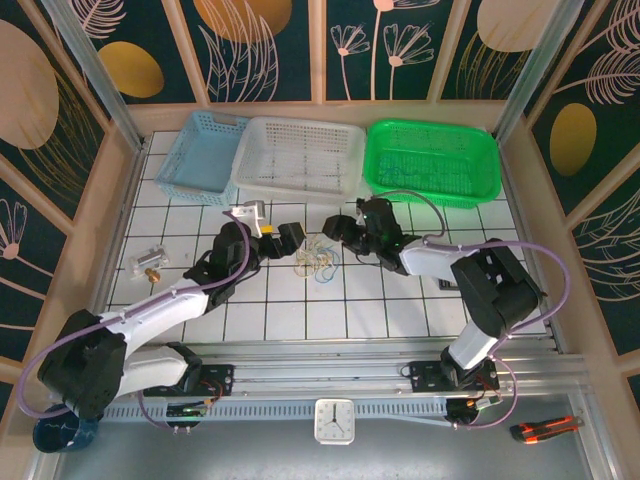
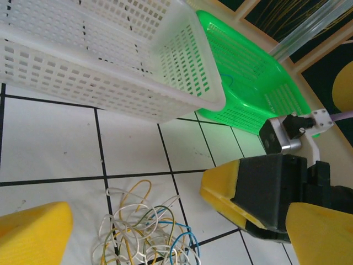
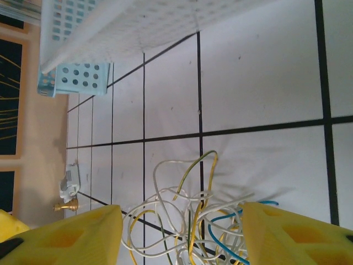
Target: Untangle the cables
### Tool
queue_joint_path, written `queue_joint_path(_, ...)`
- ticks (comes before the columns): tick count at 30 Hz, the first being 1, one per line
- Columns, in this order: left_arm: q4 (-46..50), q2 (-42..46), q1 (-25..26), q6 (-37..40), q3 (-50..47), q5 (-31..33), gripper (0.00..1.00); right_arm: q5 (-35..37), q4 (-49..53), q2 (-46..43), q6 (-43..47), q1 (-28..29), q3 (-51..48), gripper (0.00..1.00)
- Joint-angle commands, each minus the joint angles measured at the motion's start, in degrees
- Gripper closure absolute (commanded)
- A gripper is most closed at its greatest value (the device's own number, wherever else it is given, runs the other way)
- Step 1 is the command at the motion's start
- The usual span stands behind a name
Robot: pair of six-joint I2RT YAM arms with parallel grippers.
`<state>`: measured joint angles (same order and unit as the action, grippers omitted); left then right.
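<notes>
The cables [image 1: 320, 259] lie as a small tangle of white, yellow, green and blue wires on the white tiled table [image 1: 300, 310], between the two arms. In the right wrist view the cables [image 3: 193, 215] sit between the yellow fingers [image 3: 66, 237] of my right gripper [image 3: 182, 237], which is still above them, partly open and closing; a blue wire runs behind one finger. My left gripper [image 2: 176, 240] is wide open well above and to the left of the cables [image 2: 146, 226], gripping nothing. From above, the left gripper [image 1: 292, 240] and right gripper [image 1: 336, 228] face each other over the tangle.
Three baskets line the far edge: blue [image 1: 205, 155], white [image 1: 300, 155] and green [image 1: 432, 160]. A clear plastic piece with a brass part [image 1: 150, 264] lies at the left. A clock [image 1: 333, 420] and a utility knife [image 1: 545, 428] rest on the near ledge.
</notes>
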<state>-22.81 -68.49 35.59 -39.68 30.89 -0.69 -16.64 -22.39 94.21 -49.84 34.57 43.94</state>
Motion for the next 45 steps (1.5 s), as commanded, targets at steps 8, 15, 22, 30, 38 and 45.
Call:
queue_joint_path(8, 0.8, 0.1, -0.99, 1.65, -0.09, -0.27, 0.01, 0.66, -5.49, 2.68, -3.5, 3.12, -2.18, 0.43)
queue_joint_path(15, 0.01, 0.2, -2.56, 0.33, 0.33, -2.49, 0.01, 0.12, -5.66, 7.15, -2.89, 3.4, 1.34, 0.56)
queue_joint_path(22, 0.64, 0.11, -2.99, 0.47, 0.83, -3.16, 0.01, 0.87, -2.73, 3.86, 0.2, 3.05, 2.36, 1.0)
queue_joint_path(30, -0.67, -1.08, -3.25, -0.14, -0.39, -3.76, 0.01, 3.4, -1.78, -10.82, 1.7, 3.75, -4.15, 1.0)
queue_joint_path(38, -1.8, -2.53, -3.26, -0.23, -1.18, -4.87, 0.01, 4.86, -2.09, -15.33, 4.03, 3.95, -9.13, 1.0)
queue_joint_path(45, -1.91, -2.74, -3.25, -0.66, -1.28, -5.45, 0.01, 2.64, -6.67, -13.02, 6.09, 4.31, -13.38, 0.86)
